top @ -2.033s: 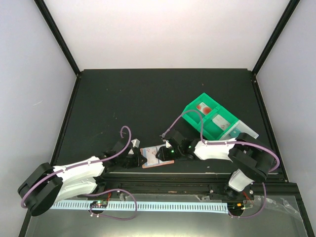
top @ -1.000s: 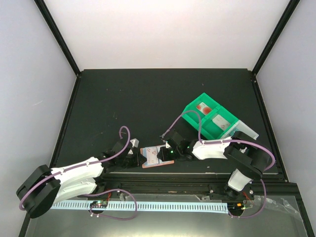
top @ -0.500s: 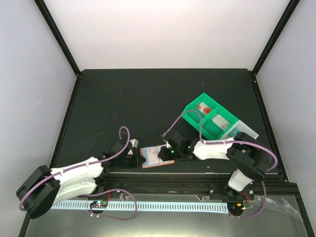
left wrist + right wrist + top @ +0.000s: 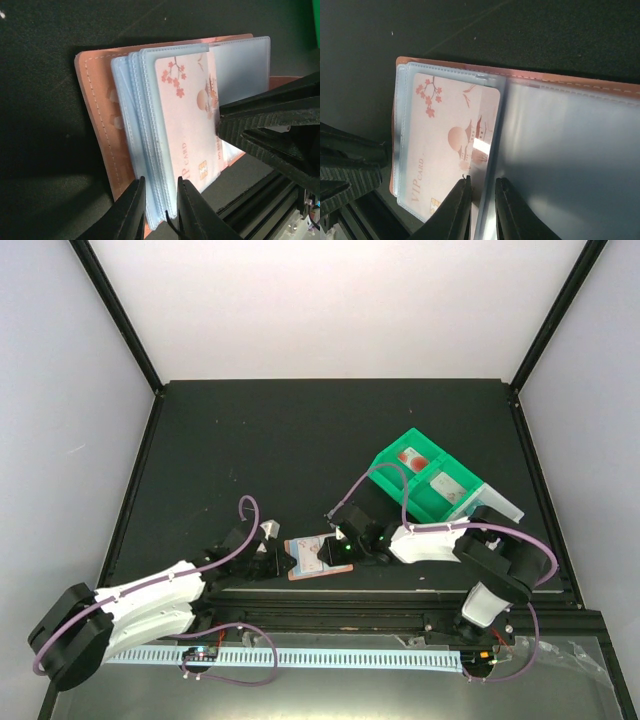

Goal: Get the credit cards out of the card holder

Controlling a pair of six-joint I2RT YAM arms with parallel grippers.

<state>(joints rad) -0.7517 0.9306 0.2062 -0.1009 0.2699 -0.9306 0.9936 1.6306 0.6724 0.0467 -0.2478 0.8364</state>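
Left gripper (image 4: 160, 202) is clamped on the holder (image 4: 95, 115), a soft stitched salmon cover, at its blue sleeve stack (image 4: 131, 125); I'd pin it flat. The card (image 4: 186, 130), glossy stiff pink plastic, sits just right of those jaws. Right gripper (image 4: 482, 200) has the card's edge between its fingers; I'd pull straight.

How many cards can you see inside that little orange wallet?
1: a pink VIP card sits in the top clear sleeve of the open card holder. Sleeves stacked beneath may hide more.
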